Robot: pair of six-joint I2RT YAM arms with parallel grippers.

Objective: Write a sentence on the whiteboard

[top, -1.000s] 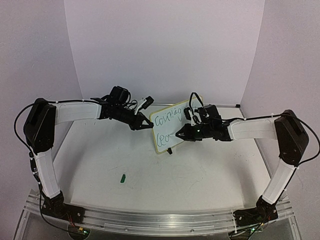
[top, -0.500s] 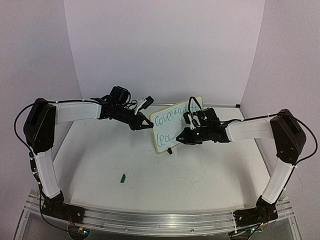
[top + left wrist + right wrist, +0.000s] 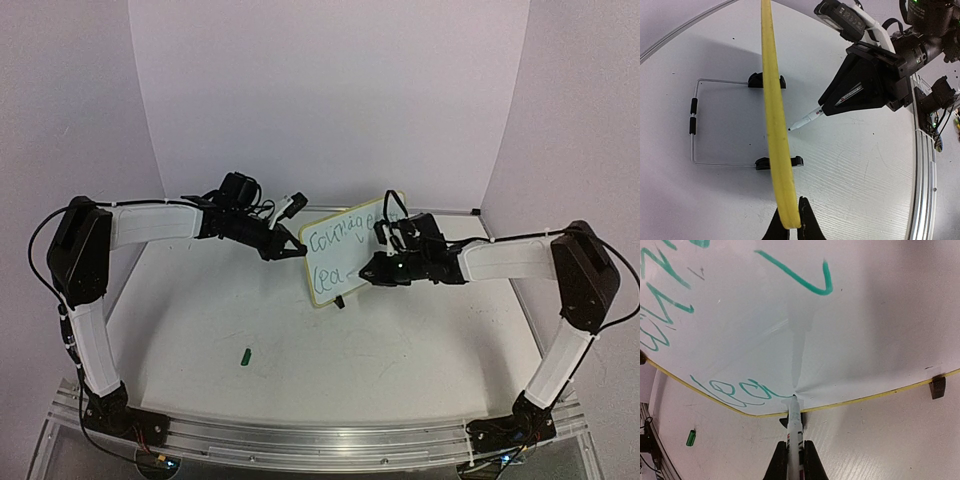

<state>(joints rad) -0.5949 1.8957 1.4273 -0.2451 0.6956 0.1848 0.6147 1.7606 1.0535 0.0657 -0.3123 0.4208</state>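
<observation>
The whiteboard [image 3: 345, 232] stands tilted at mid-table, and my left gripper [image 3: 291, 250] is shut on its left edge. In the left wrist view the pale-yellow rim [image 3: 772, 115] runs edge-on into that gripper [image 3: 789, 226]. My right gripper [image 3: 372, 270] is shut on a white marker [image 3: 796, 426]. Its tip touches the board's face [image 3: 865, 315] near the lower rim. The sentence [image 3: 338, 237] is green: one upper line and a shorter lower line [image 3: 735, 390] that ends at the tip. The marker [image 3: 807, 117] also points at the board in the left wrist view.
A green marker cap [image 3: 245, 354] lies on the white table toward the front left and shows small as the cap [image 3: 690, 437] in the right wrist view. The board's wire stand [image 3: 694, 125] with black feet rests on the table behind it. Lavender walls enclose the table.
My right gripper with the marker has shifted slightly along the lower line of writing. The left arm and the board have stayed still.
</observation>
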